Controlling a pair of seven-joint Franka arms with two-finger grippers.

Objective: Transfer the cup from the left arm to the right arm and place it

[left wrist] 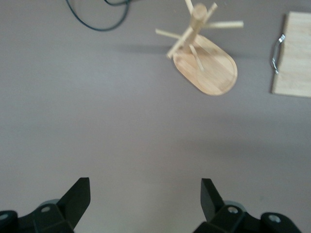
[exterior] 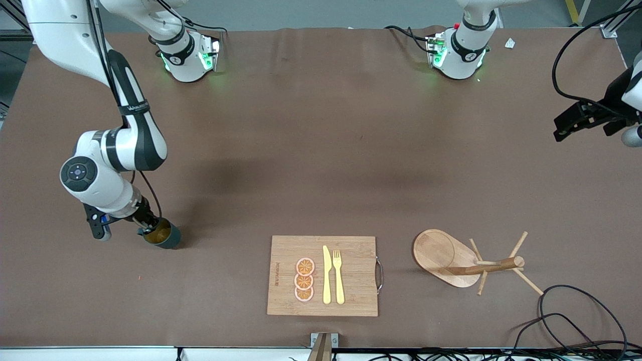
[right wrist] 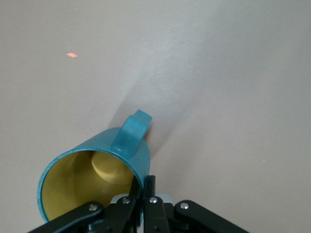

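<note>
Pinching the cup (exterior: 163, 234) by its rim, right gripper (exterior: 142, 225) clamped on it, low at the table's (exterior: 321, 150) right-arm end, cup tilted. Waiting over the left-arm edge, left gripper (exterior: 564, 130), fingers (left wrist: 77, 194) spread apart, empty.

Teal cup (exterior: 161, 234), yellow inside, side handle (right wrist: 132, 132), sits tilted with its mouth tipped up toward the wrist. Rim pinched in the right gripper (right wrist: 144, 190) at the right arm's end of the table, base at or just above the cloth.
</note>
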